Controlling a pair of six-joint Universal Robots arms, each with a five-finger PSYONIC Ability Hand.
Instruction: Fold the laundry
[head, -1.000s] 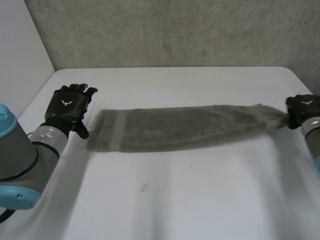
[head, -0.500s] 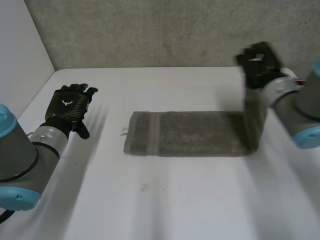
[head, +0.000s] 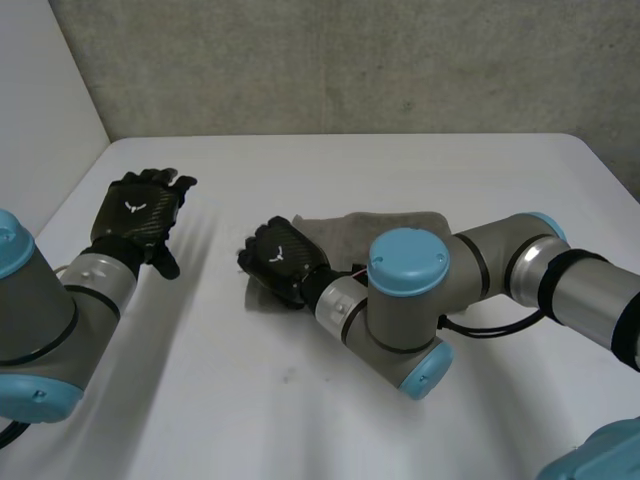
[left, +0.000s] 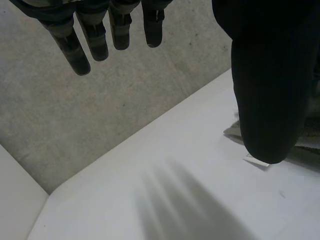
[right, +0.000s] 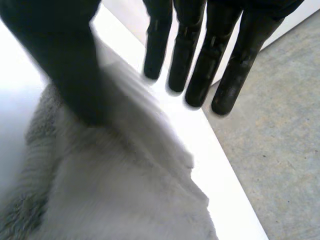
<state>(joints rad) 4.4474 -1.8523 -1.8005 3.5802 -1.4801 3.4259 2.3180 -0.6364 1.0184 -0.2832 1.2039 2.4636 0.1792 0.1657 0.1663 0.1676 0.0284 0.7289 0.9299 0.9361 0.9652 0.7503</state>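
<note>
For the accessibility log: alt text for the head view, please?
The right hand is over the end of a grey towel nearest the left hand, its arm stretched across the white table. The left hand is open, apart from the towel.

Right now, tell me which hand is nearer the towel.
Right. The right hand is over one end of the towel, fingers partly curled. The left hand is off beyond that end, apart from the cloth, above the table.
</note>
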